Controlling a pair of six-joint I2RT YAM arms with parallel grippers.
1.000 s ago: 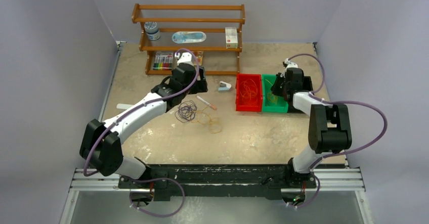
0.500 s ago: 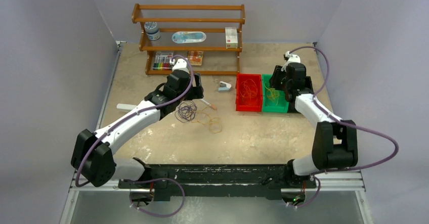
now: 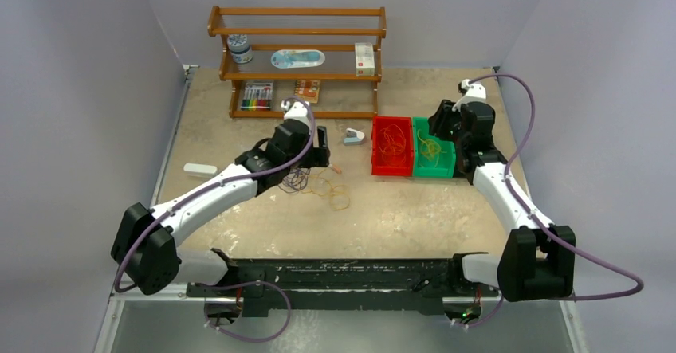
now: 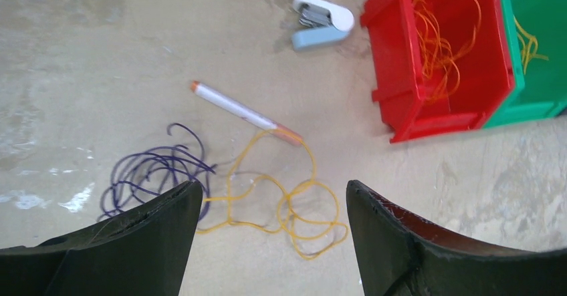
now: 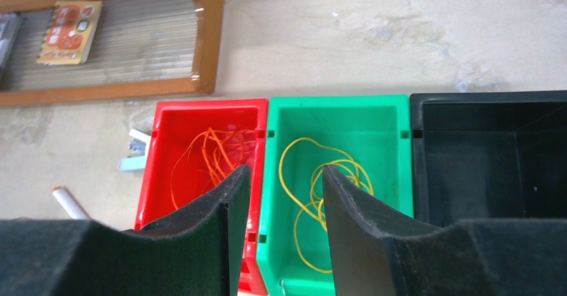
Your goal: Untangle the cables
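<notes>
Shelf at far edge of table. Three bins in a row, right of centre: left bin holds first cable coil, middle bin holds second cable coil, right bin beside it. Loose cables on table left of bins; pen just behind, one end touching them; stapler farther back.

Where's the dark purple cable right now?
Left wrist view, lower left: the dark purple cable lies on the table, left of the loose yellow cable and below the white pen.
</notes>
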